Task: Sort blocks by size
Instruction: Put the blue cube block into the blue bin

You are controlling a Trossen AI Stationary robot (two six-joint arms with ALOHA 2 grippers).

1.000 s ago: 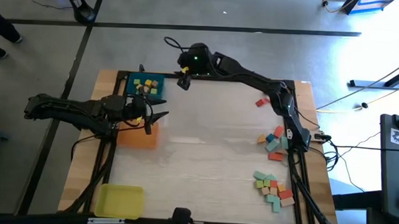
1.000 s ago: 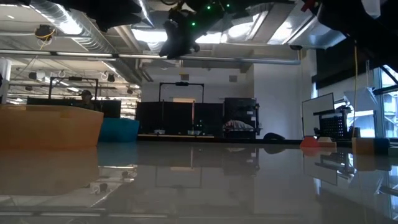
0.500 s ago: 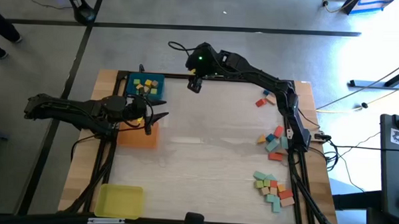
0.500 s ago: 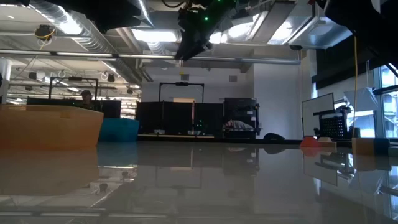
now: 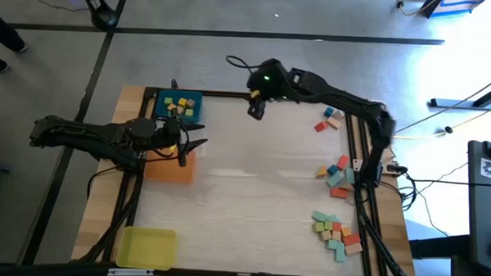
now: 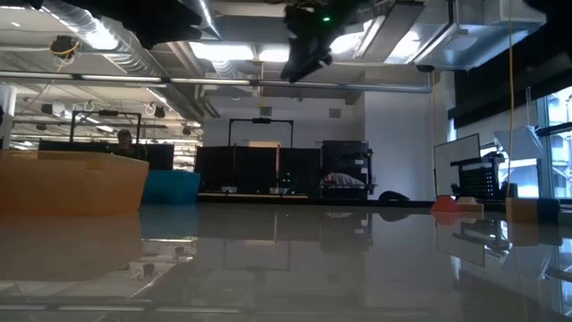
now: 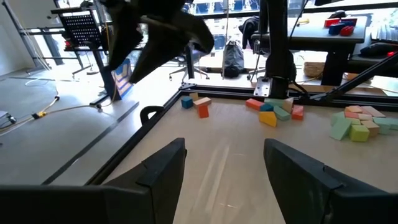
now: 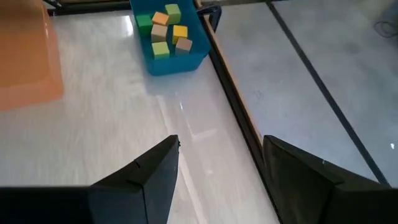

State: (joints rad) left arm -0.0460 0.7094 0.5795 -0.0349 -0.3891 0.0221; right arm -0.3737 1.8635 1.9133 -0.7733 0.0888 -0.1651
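Observation:
Several small blocks [image 8: 165, 30] lie in the blue tray [image 5: 167, 98] at the table's far left. Loose blocks lie along the right edge in three groups: a far cluster [image 5: 328, 120], a middle cluster [image 5: 337, 176] and a near cluster [image 5: 335, 231]. My right gripper [image 5: 254, 112] hangs open and empty high above the far edge, right of the blue tray; in its wrist view the fingers [image 8: 217, 180] have nothing between them. My left gripper [image 5: 200, 145] stands open and empty above the orange tray [image 5: 171, 166], pointing toward the table's right; its wrist view [image 7: 224, 174] looks at the loose blocks [image 7: 273, 112].
A yellow tray [image 5: 147, 247] sits at the near left corner. A black frame rail [image 8: 233, 106] runs along the far edge and the table's sides. The middle of the table [image 5: 260, 188] is bare and white. The low view shows the orange tray [image 6: 71, 183] and blue tray [image 6: 170, 186] side by side.
My right gripper has gone toward the table's right edge along the far side, away from the blue tray, staying high, open and empty. My left arm has kept still.

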